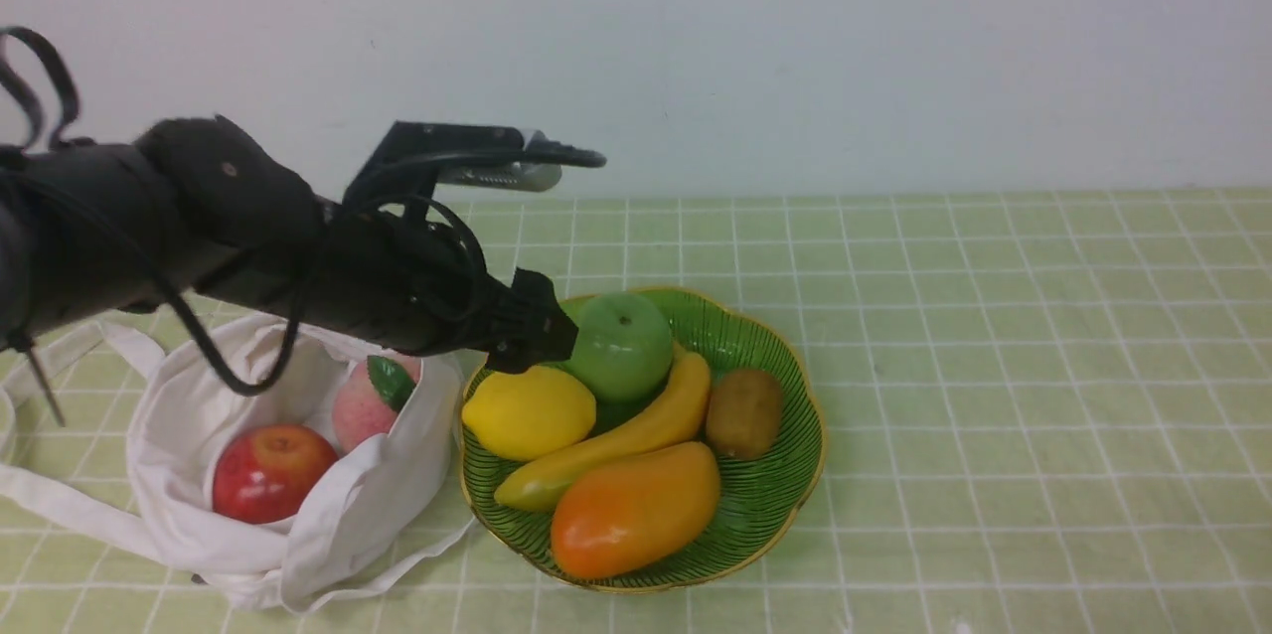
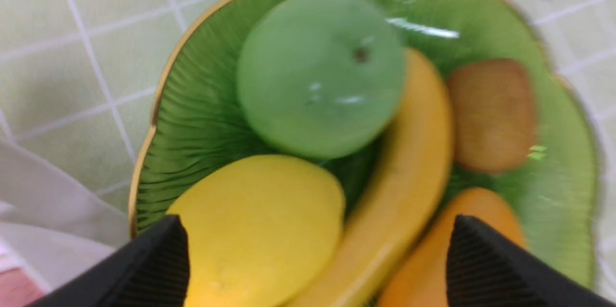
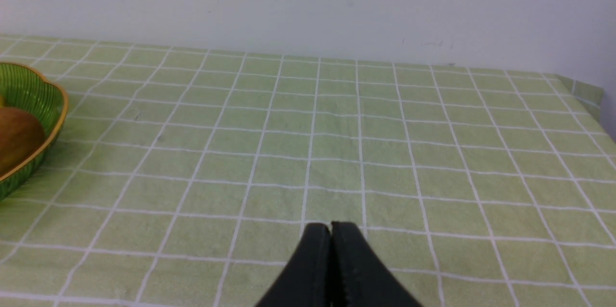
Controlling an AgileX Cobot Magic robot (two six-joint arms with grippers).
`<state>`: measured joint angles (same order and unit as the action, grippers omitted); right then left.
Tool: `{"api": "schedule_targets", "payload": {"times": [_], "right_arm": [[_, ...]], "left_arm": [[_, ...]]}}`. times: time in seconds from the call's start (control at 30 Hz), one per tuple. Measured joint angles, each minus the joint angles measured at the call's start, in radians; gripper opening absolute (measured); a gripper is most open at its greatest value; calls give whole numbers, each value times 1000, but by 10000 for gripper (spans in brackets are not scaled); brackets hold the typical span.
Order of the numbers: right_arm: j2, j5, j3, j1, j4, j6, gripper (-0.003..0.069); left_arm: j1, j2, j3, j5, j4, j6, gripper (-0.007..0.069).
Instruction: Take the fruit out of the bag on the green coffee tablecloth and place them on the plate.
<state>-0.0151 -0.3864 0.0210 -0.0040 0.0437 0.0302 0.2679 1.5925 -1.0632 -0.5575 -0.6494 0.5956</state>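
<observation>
The yellow lemon (image 1: 529,412) (image 2: 260,230) lies in the green gold-rimmed plate (image 1: 767,507) (image 2: 192,105), at its side nearest the bag. My left gripper (image 1: 542,331) (image 2: 317,218) hovers just above the lemon, jaws open wide and holding nothing. The white bag (image 1: 378,485) lies open on the green checked tablecloth (image 1: 994,366), left of the plate. Inside it are the red apple (image 1: 270,471) and the pink peach (image 1: 360,410) with its green leaf. My right gripper (image 3: 331,225) is shut and empty over bare cloth; the front view does not show it.
The plate also holds a green apple (image 1: 621,346), a banana (image 1: 636,435), an orange mango (image 1: 636,510) and a kiwi (image 1: 743,412) (image 3: 14,136). Bag straps trail to the left. A pale wall stands behind the table.
</observation>
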Motion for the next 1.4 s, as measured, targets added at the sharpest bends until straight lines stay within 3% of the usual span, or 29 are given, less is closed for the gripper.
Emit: {"api": "schedule_targets", "payload": {"times": [0.03, 0.07, 0.2, 0.23, 0.3, 0.67, 1.0, 1.27, 1.4], "right_arm": [[0, 0, 0, 0, 0, 0, -13], [0, 0, 0, 0, 0, 0, -13], [0, 0, 0, 0, 0, 0, -13], [0, 0, 0, 0, 0, 0, -13], [0, 0, 0, 0, 0, 0, -13], [0, 0, 0, 0, 0, 1, -13], [0, 0, 0, 0, 0, 4, -13], [0, 0, 0, 0, 0, 4, -13], [0, 0, 0, 0, 0, 4, -13]], "left_arm": [[0, -82, 0, -68, 60, -4, 529], [0, -101, 0, -76, 66, -9, 515], [0, -318, 22, -224, 140, -124, 120], [0, -394, 45, -241, 140, -149, 52], [0, -521, 98, -247, 123, -168, 7], [0, -945, 350, -145, 25, -173, -8], [0, -1134, 374, -138, 16, -79, -8], [0, -1242, 432, -29, 142, -96, -8], [-3, -1326, 551, 45, 296, -264, -8]]}}
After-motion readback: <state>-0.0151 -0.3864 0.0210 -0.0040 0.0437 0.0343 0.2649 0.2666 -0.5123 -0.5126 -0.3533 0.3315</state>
